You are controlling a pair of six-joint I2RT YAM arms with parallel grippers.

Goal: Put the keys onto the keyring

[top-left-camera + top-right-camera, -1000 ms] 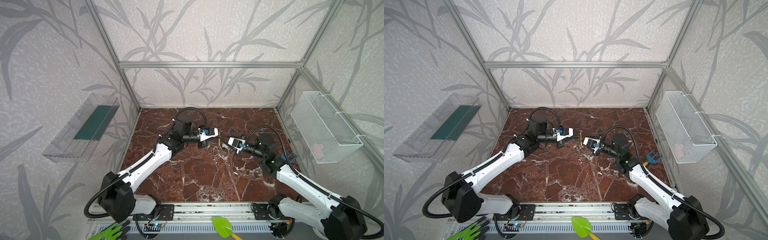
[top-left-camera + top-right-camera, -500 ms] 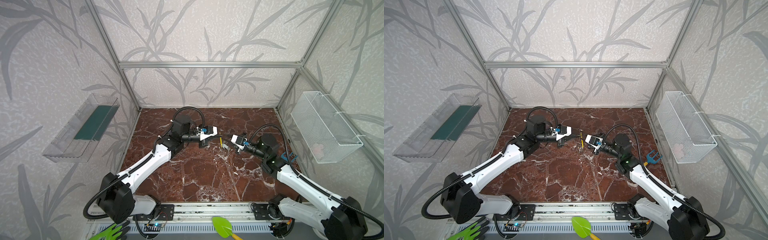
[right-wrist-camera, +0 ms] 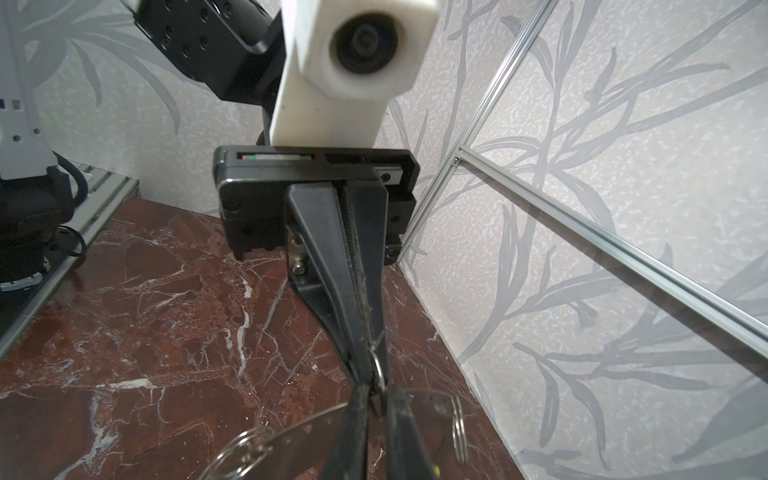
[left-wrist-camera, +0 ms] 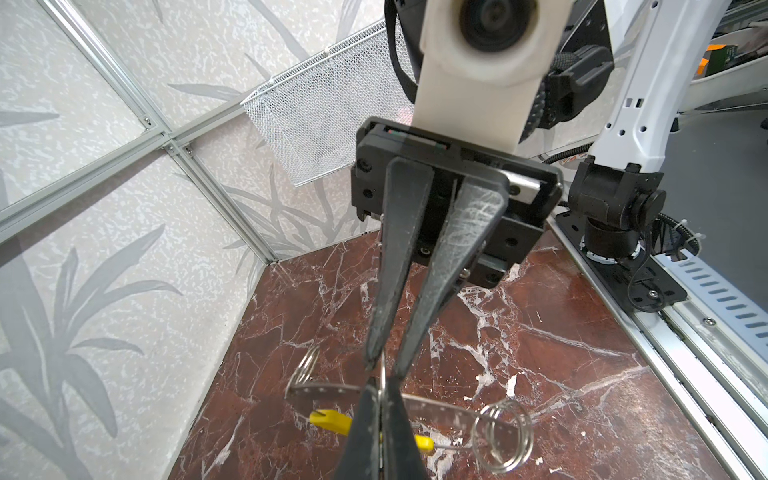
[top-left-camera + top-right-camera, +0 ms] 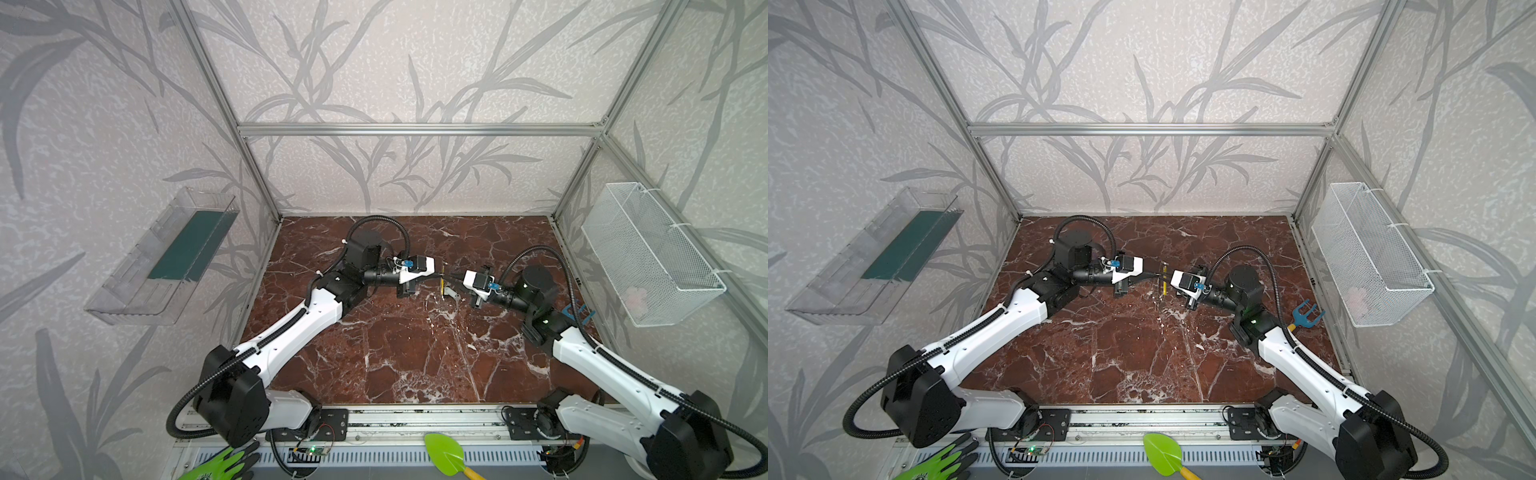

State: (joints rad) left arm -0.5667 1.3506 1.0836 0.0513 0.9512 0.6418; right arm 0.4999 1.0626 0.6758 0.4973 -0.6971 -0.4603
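Right gripper (image 4: 384, 368) moved in and closed, now pinching the keyring (image 4: 330, 419), left gripper (image 4: 380, 386) still clamped on it

Light: bright and even, coming from above the marble floor (image 5: 415, 353).
Shadows: soft and short on this floor, under the arms (image 5: 291, 328).
Blur: white camera block (image 4: 486, 54) above the floor is unfocused in both wrist views.
Edges: frame bars (image 5: 216, 95) around the floor lean outward.

No legible text, no readable labels, brand names, numbers or signs on anything visible
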